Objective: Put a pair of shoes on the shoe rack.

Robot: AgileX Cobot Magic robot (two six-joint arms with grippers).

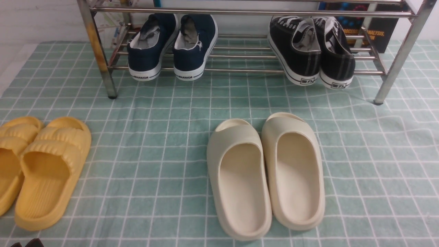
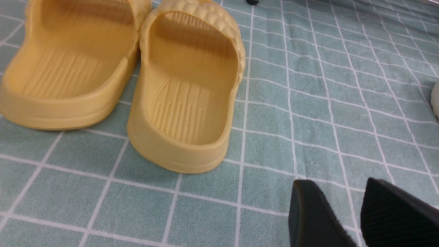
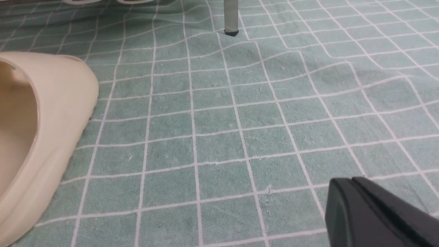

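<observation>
The pair of shoes, two black canvas sneakers with white soles, stands side by side on the lower bars at the right end of the shoe rack, heels toward me. My left gripper hovers low over the green checked cloth, near the heel of a yellow slipper. It is open, with only bare cloth between its fingers. My right gripper is shut on nothing, its fingers pressed together above the cloth, well short of a rack leg. Neither gripper touches a shoe.
Navy blue sneakers sit on the rack's left half. Cream slide slippers lie mid-cloth, one also at the edge of the right wrist view. Yellow slippers lie at the left and are close in the left wrist view.
</observation>
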